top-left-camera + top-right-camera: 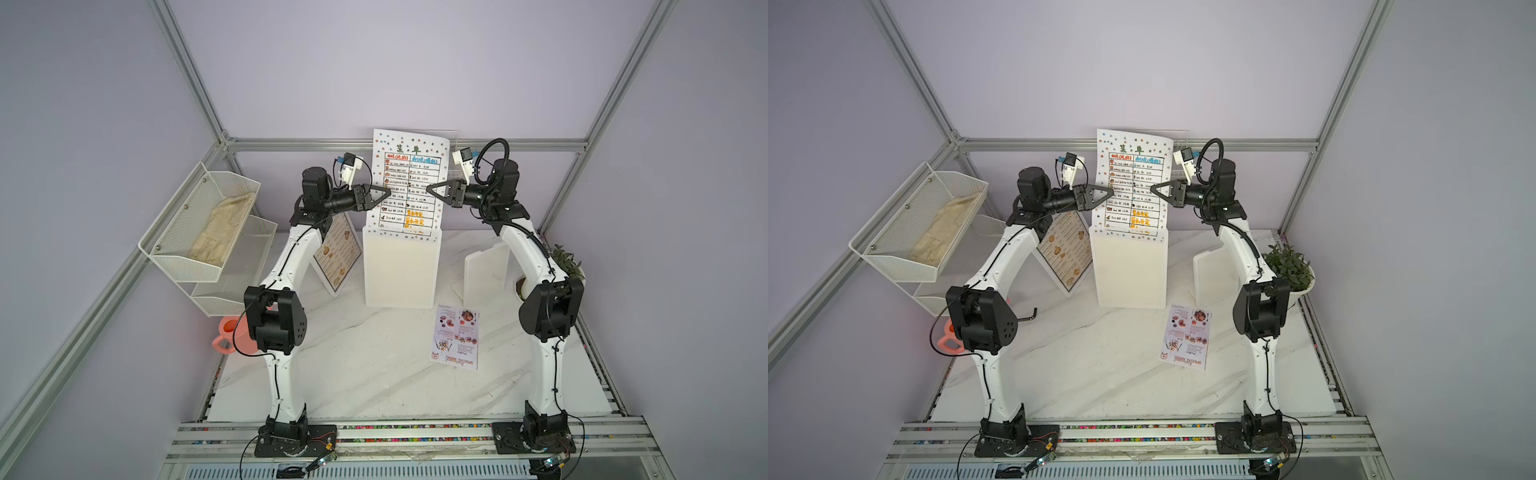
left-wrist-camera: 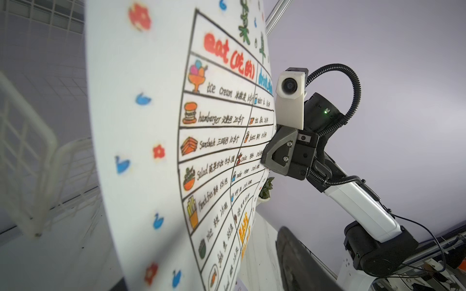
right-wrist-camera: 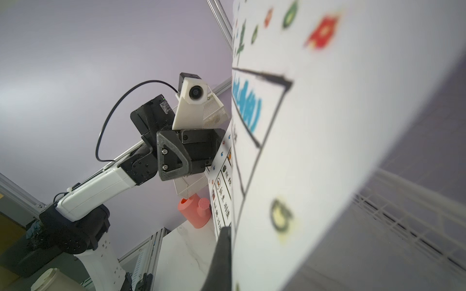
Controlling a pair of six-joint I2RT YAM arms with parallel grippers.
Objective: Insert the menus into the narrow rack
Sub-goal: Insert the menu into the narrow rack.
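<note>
Wire basket shelf (image 1: 199, 224): hanging on the frame, beige cloth (image 1: 222, 232) lying in its upper tier. Pink watering can (image 1: 226, 334): sitting just below the shelf. Potted plant (image 1: 1289, 268): standing well apart, across the marble tabletop (image 1: 374, 374).

Pale lilac walls (image 1: 415, 62) framed by aluminium rails (image 1: 187, 70) enclose a white marble-patterned tabletop (image 1: 374, 365), evenly lit.
</note>
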